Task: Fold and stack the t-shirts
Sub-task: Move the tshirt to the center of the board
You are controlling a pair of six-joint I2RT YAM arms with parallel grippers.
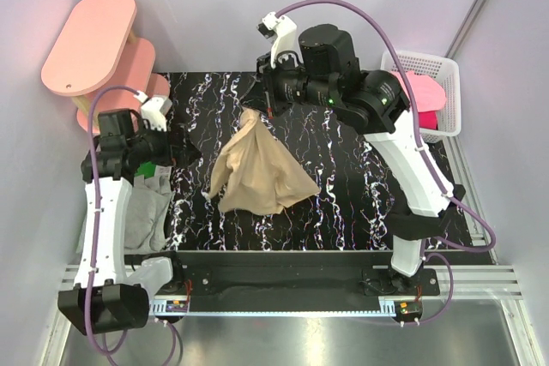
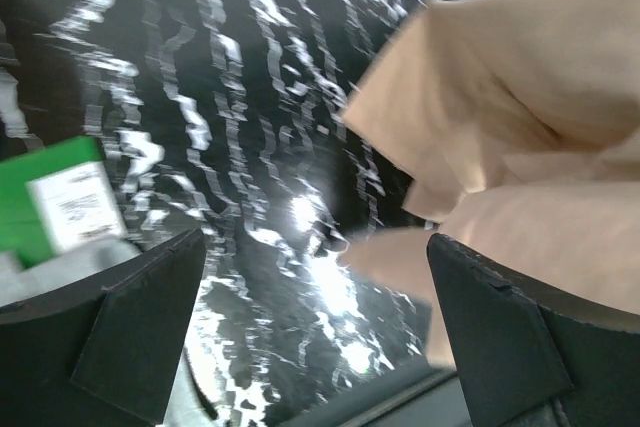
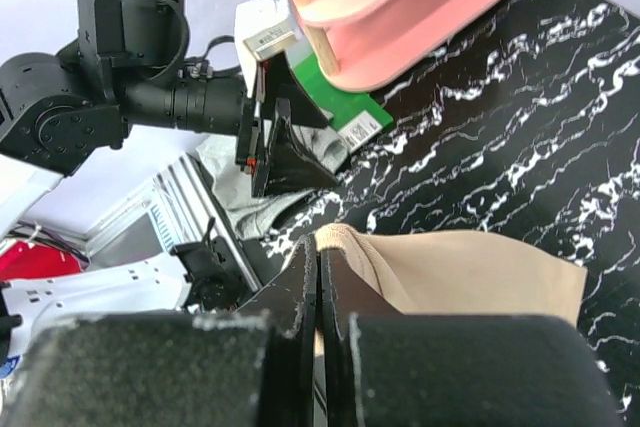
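Note:
A tan t-shirt [image 1: 257, 169] hangs in a peak over the middle of the black marbled table. My right gripper [image 1: 270, 111] is shut on its top edge and holds it up; in the right wrist view the shut gripper [image 3: 320, 272] pinches the shirt's ribbed edge [image 3: 470, 272]. My left gripper [image 1: 185, 152] is open and empty just left of the shirt, well above the table. In the left wrist view the gripper [image 2: 320, 332] has its jaws wide apart, with the tan cloth [image 2: 520, 117] ahead and to the right. A grey shirt [image 1: 146, 212] and a flat green pack [image 1: 147, 169] lie at the left edge.
Rigid pink oval shelves [image 1: 94, 40] stand at the back left. A white basket [image 1: 446, 70] at the back right holds pink and magenta cloth [image 1: 425, 92]. The green pack's white label [image 2: 75, 205] shows in the left wrist view. The table's [image 1: 343, 186] right half is bare but for the basket.

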